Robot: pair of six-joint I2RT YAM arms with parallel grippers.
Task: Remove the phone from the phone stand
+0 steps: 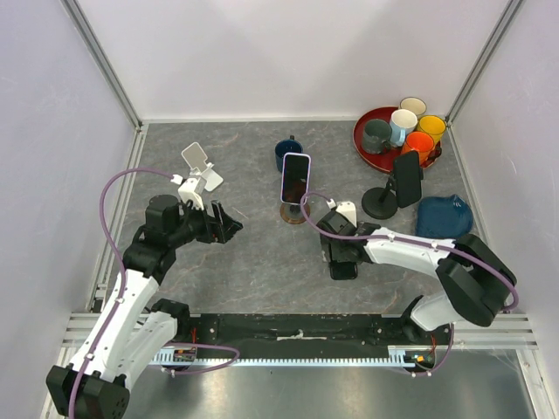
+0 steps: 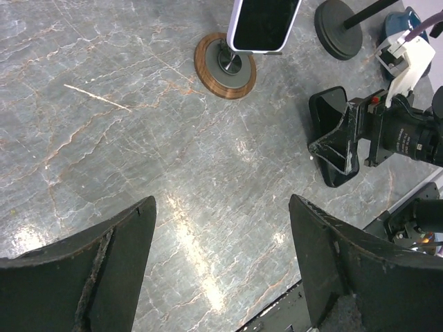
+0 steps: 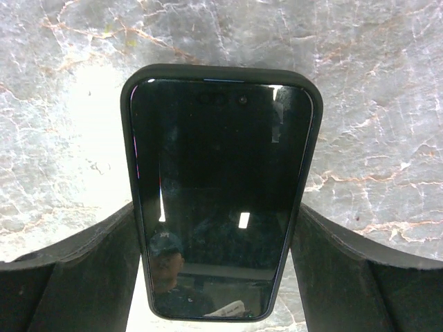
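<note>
A black phone (image 3: 220,173) lies face up, flat at table level, between the fingers of my right gripper (image 3: 216,214). Both fingers press its long edges. In the top view that gripper (image 1: 342,262) sits just right of centre, and the phone (image 2: 325,124) also shows in the left wrist view. A lilac-cased phone (image 1: 295,175) stands upright on a round wooden-rimmed phone stand (image 2: 225,59). Another dark phone (image 1: 407,175) rests on a black stand (image 1: 381,205). An empty white phone stand (image 1: 199,170) is at the left. My left gripper (image 1: 229,225) (image 2: 221,207) hangs open over bare table.
A red tray (image 1: 360,140) with several cups sits at the back right. A dark blue mug (image 1: 287,153) stands behind the lilac phone. A blue dish (image 1: 444,216) lies by the right wall. White walls enclose the table on three sides.
</note>
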